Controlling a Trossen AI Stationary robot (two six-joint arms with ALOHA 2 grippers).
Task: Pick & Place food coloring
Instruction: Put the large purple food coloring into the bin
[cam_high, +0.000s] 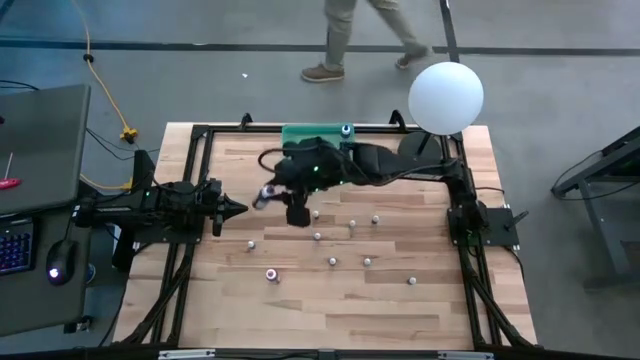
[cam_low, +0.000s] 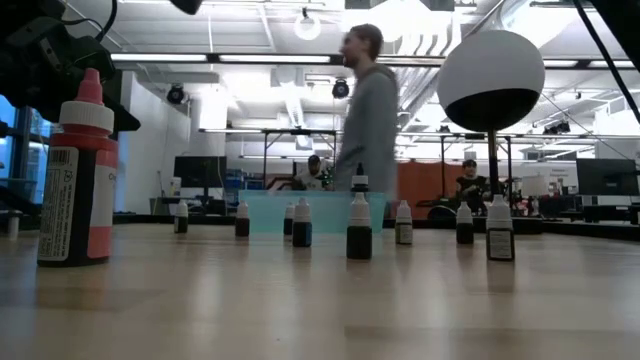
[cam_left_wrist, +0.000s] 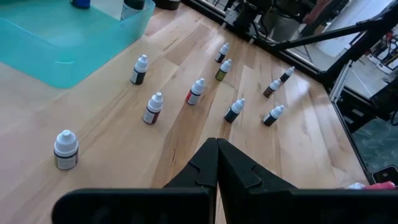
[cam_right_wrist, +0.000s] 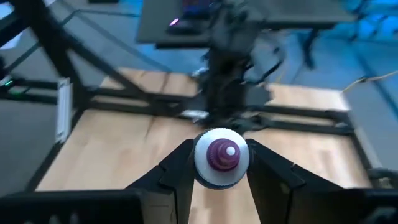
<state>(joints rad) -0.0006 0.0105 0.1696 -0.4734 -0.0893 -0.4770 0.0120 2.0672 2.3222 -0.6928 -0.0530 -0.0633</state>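
Observation:
Several tiny food coloring bottles (cam_high: 333, 261) with whitish caps stand upright on the wooden table; the left wrist view shows them too (cam_left_wrist: 153, 107). A green tray (cam_high: 315, 133) sits at the far edge, with a bottle (cam_high: 346, 129) at its right end. My right gripper (cam_high: 265, 196) hangs above the table left of centre, shut on one bottle with a white cap and magenta tip (cam_right_wrist: 222, 155). My left gripper (cam_high: 236, 208) waits at the table's left side, shut, touching nothing. My right gripper pinches the bottle between its two fingers (cam_right_wrist: 177, 173), one on each side just under the cap's rim (cam_right_wrist: 200, 163). The cap faces back toward the wrist and hides the body. The fingers slant down toward the table's left, and the bottle is lifted clear of the table.
A white globe lamp (cam_high: 446, 97) stands at the far right corner. A larger red bottle (cam_low: 80, 175) stands close to the low camera. A black frame (cam_high: 200, 135) borders the table. A person (cam_high: 340, 40) walks past beyond the far edge.

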